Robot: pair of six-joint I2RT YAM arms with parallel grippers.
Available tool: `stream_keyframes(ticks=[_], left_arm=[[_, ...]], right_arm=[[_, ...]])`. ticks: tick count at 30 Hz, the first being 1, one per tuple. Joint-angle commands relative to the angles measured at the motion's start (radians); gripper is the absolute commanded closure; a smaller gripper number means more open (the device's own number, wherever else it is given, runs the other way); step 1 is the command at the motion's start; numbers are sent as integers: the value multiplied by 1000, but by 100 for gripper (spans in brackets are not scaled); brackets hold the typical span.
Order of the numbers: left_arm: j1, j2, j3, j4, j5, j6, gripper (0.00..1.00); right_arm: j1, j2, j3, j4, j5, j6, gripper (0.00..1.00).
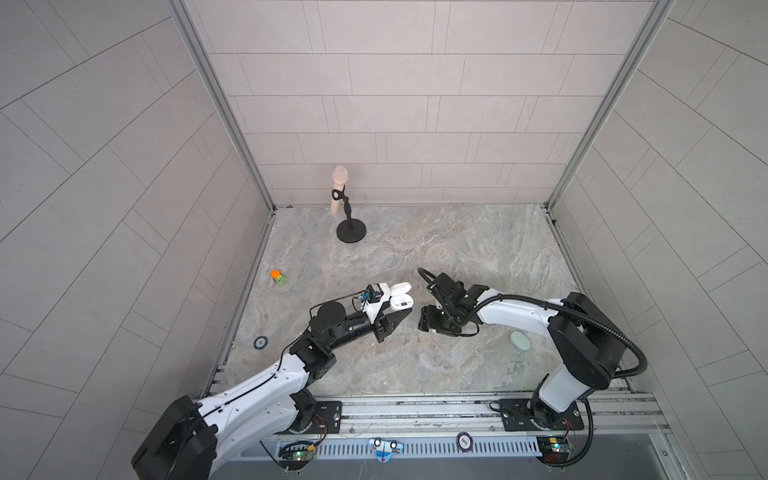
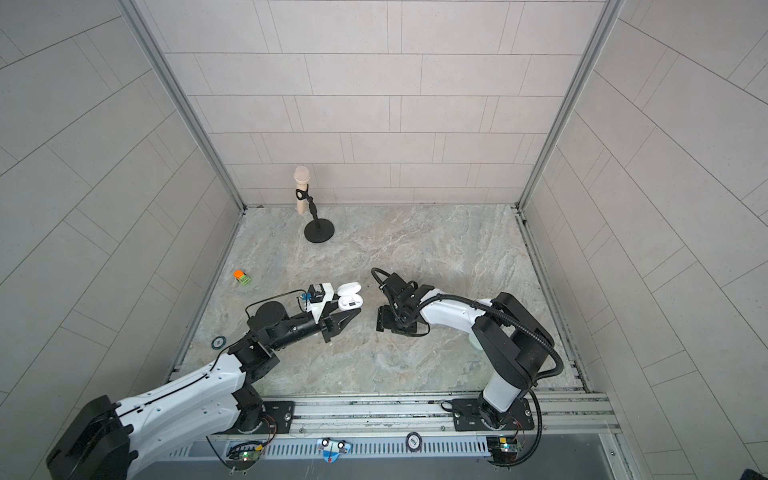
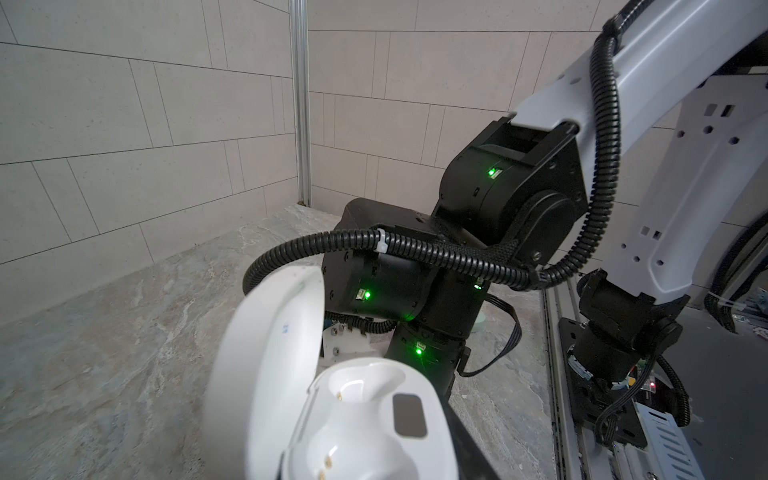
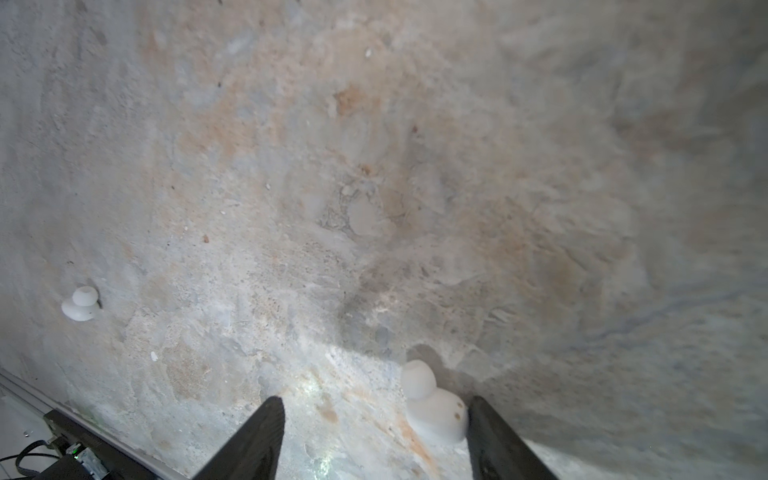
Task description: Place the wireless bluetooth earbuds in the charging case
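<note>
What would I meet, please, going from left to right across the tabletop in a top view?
Blue ring → orange-and-green toy block → microphone stand → white charging case, lid open → mint-green oval case, partly hidden by the right arm.

Both top views: even diffuse light, soft shadows on bench (image 1: 457, 249); wall (image 1: 395, 83) lines bow toward frame edges. Right wrist view: bench blurred, dimmer far off; glare patch at right gripper (image 4: 376, 401). Left wrist view: charging case (image 3: 266, 374) lid nearly blown out.
</note>
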Motion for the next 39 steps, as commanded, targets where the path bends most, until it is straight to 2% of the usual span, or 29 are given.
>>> stream_keyframes(ticks=[1,8,15,23,28,33,39], left_arm=[[6,-22,-9,4,-3,13,79],[5,-34,-9,-3,-6,12,78],[5,-47,-9,-11,-11,14,78],[6,-63,-9,-27,-34,15,78],[6,-102,-20,-50,-65,12,79],[9,-129,-32,-69,-80,11,78],[9,-151,-31,-92,-83,9,78]], right_arm=[[11,-4,34,9,-16,51,28],[19,-20,72,12,-25,72,28],[18,-24,89,-53,4,32,28],[36,51,176,-228,125,-129,32],[50,93,211,-247,133,-206,35],[50,154,250,-229,114,-254,44],[49,206,309,-259,153,-285,57]])
